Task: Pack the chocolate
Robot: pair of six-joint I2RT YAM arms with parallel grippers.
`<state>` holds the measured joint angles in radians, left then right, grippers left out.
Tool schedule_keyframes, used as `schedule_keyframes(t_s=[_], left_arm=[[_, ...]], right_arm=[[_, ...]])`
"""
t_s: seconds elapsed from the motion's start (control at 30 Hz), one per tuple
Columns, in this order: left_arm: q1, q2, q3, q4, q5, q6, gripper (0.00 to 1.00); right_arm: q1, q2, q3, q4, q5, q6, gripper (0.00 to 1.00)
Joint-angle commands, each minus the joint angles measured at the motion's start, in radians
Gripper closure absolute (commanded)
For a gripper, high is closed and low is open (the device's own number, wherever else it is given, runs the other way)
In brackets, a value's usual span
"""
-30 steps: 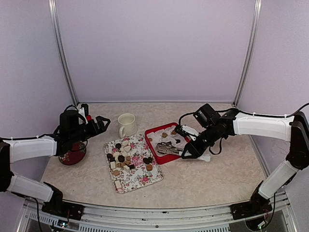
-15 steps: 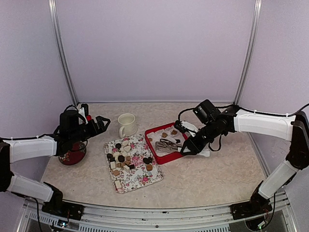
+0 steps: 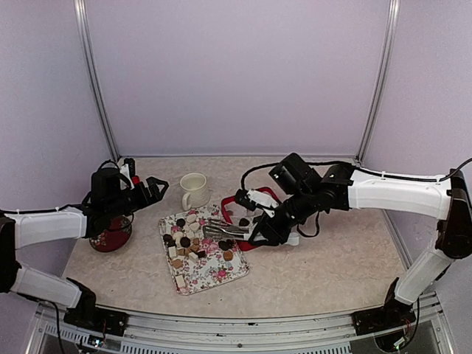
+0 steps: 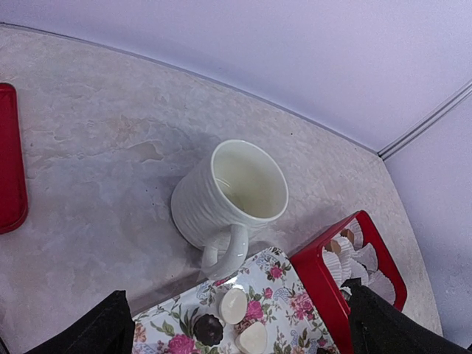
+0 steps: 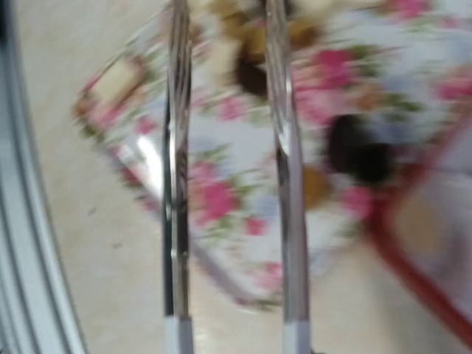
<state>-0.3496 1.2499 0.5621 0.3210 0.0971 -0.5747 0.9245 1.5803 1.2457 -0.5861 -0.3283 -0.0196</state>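
Several brown, tan and cream chocolates [image 3: 188, 240] lie on a floral tray [image 3: 221, 276]. A few sit in white paper liners in the red box [image 3: 234, 199], which my right arm partly hides. My right gripper [image 3: 269, 225] is shut on metal tongs [image 3: 225, 228]. The tong tips hang over the tray's right half, apart and empty. The right wrist view is blurred: the tongs [image 5: 284, 147] are over the tray [image 5: 221, 192] and a dark chocolate [image 5: 361, 155]. My left gripper [image 3: 155, 188] is open and empty, in the air left of the mug [image 3: 194, 189].
In the left wrist view the cream mug [image 4: 236, 192] stands empty behind the tray [image 4: 295, 302], with the red box [image 4: 324, 276] to its right. A red bowl [image 3: 110, 236] sits under my left arm. Metal frame posts stand at the back corners.
My right arm has swung left with the tongs, from over the red box to over the floral tray. The left arm has not moved.
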Motion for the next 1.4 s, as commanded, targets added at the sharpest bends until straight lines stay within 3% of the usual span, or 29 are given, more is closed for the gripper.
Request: schedule_keyframes(t_s=[0.0,0.43,1.37], left_arm=[[-0.005,-0.024,0.016,0.007,-0.01,0.012,0.01],[-0.006,-0.025,0.016,0.015,-0.004,0.009,0.01],[-0.005,-0.02,0.008,0.049,0.003,-0.005,0.01]], right_arm=[[0.115,0.061,0.014,0.027,0.015,-0.041,0.64],[0.24,0.232,0.119,-0.024,0.106,-0.192,0.62],[0.255,0.375,0.248,-0.092,0.172,-0.408,0.56]])
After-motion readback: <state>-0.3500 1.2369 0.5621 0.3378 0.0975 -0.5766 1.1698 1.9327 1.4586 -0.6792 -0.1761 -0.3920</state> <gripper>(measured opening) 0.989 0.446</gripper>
